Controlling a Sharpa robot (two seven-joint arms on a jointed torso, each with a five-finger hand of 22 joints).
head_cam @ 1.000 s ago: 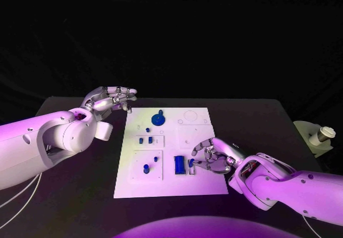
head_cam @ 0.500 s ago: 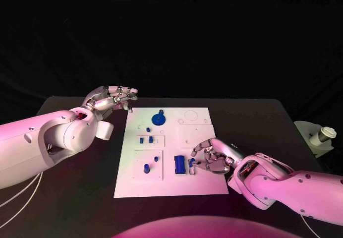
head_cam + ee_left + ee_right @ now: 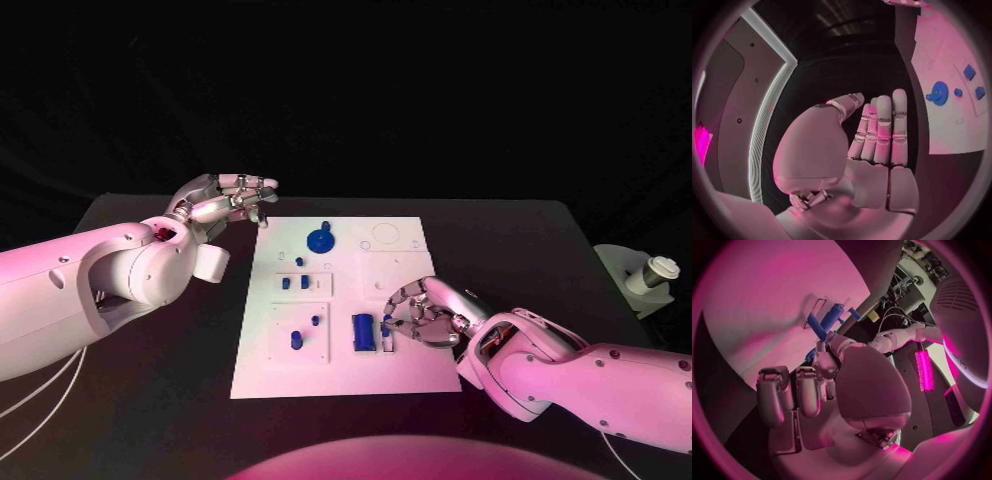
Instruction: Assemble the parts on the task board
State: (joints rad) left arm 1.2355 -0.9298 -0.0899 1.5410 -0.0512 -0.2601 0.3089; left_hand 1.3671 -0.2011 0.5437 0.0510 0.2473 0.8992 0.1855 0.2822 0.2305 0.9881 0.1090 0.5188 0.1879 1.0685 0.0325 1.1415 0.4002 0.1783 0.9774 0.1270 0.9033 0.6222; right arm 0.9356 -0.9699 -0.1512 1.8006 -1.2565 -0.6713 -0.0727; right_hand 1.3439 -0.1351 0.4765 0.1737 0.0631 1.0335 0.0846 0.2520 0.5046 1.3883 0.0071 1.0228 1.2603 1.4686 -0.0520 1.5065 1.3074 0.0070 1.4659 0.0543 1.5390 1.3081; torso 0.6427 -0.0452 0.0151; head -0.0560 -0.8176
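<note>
Right hand [image 3: 421,318] pinching a blue part [image 3: 387,332] on the board [image 3: 397,370], beside the blue block [image 3: 364,332]. Left hand [image 3: 227,203] off the board, fingers apart, empty.

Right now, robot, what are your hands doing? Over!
Left hand open, off the board's far corner. Right hand pinching a small blue part on the task board. Nothing blocking.

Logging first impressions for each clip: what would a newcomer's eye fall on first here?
The white task board in the middle of the black table, dotted with small blue parts. The right hand works at the board's near right, fingers at a blue block. The left hand hangs off the board's far left corner, holding nothing.
</note>
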